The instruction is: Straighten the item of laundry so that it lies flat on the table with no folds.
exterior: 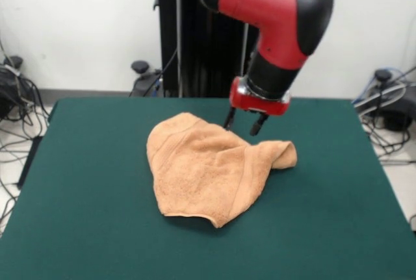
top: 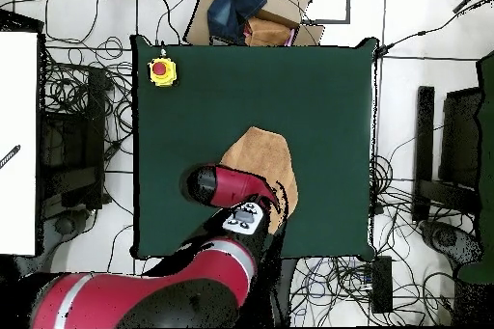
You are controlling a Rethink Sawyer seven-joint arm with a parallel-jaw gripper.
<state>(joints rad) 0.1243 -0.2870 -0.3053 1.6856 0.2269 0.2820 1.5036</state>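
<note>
Though crumpled, towel (exterior: 208, 173) shows no label.

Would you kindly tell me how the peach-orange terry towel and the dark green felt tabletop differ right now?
The peach-orange terry towel is small, rumpled and folded over on one side; the dark green felt tabletop is far larger, rectangular and smooth. The towel looks nubby, the tabletop even. Both are cloth surfaces.
</note>
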